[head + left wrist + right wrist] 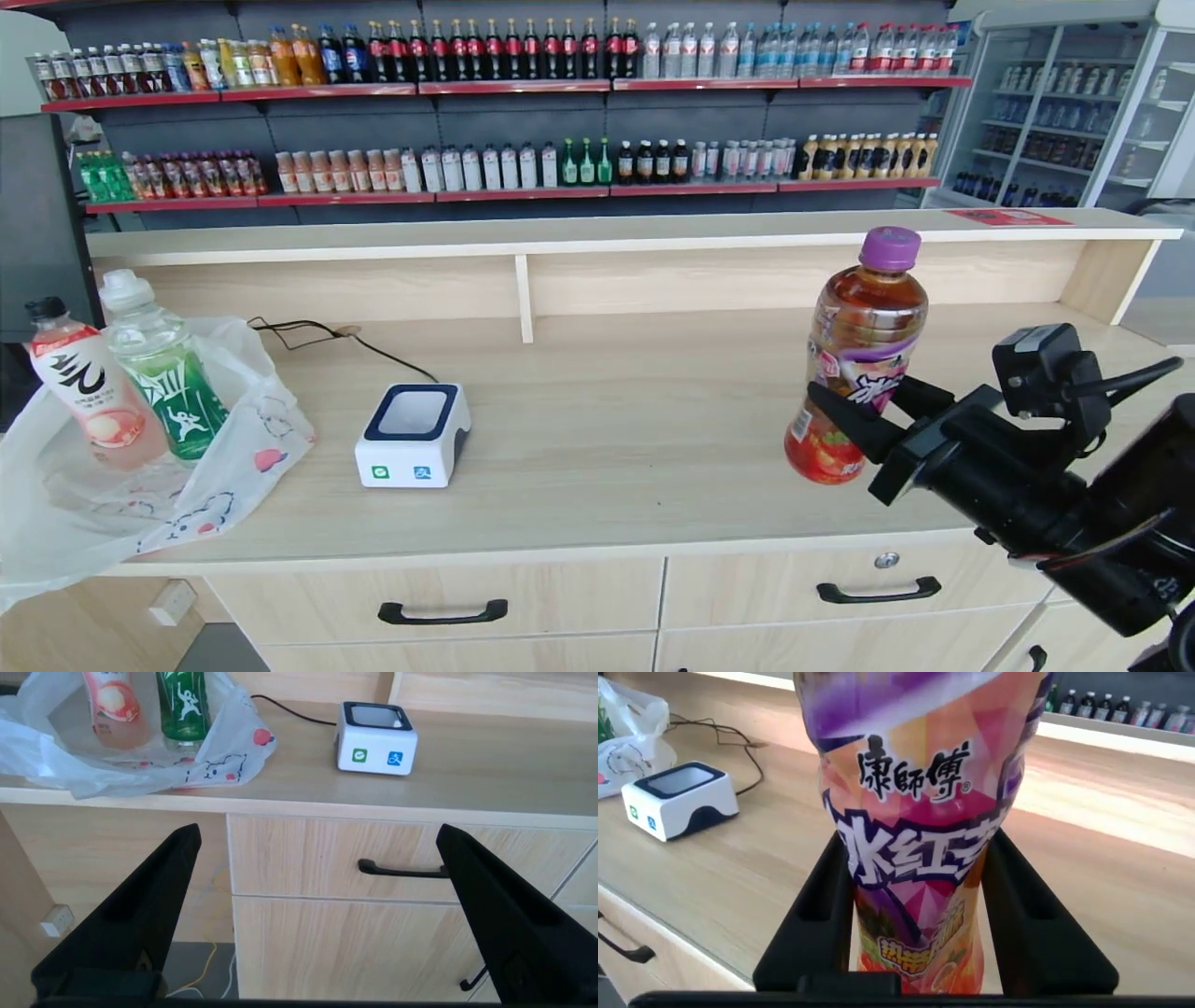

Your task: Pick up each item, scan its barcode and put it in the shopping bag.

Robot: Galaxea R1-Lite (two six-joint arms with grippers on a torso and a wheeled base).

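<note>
— Purple-capped bottle (864, 355): has it been scanned?
— Judge it not yet scanned. Your right gripper (873, 403) is clamped on its lower body, near the right end of the surface (635, 420), toward the front edge. The bottle leans slightly. Its base is clear of the surface. The scanner (414, 434) sits well apart from it, left of centre near the front edge, window facing up.
— What does the shopping bag (56, 504) hold?
— Two bottles, upright and side by side: a pink bottle (89, 397) and a green bottle (173, 392). The bag lies at the left end of the surface with its mouth open, and part of it droops over the front left corner.
— And the other arm?
— Your left gripper (318, 835) is just off the front edge, facing the drawers (308, 868), with its fingers spread and holding nothing.
— What remains?
— By the look of it, two items are done and one is left. Present its barcode to the scanner, then place it in the bag beside the others.
</note>
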